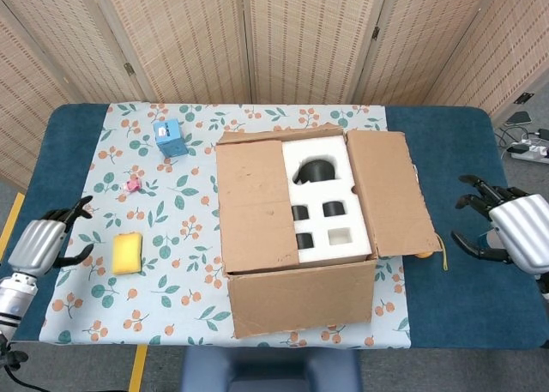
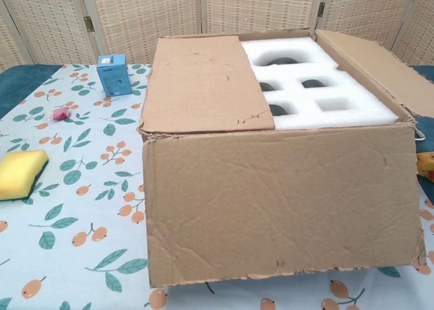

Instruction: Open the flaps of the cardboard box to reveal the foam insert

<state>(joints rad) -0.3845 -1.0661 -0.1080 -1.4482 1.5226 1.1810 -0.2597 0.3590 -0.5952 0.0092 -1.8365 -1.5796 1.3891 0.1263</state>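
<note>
Head view: floral tablecloth point(image 1: 171, 238), wicker screens point(image 1: 300, 32).

Small blue carton point(image 2: 112, 74) near the far left corner of the table: a pale label patch is seen on its front, too small to be read.
Brown cardboard box point(image 2: 271, 201): no print is seen on its outer faces.

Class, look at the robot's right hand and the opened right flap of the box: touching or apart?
Apart. The head view shows bare blue table between the right hand and the right flap.
</note>
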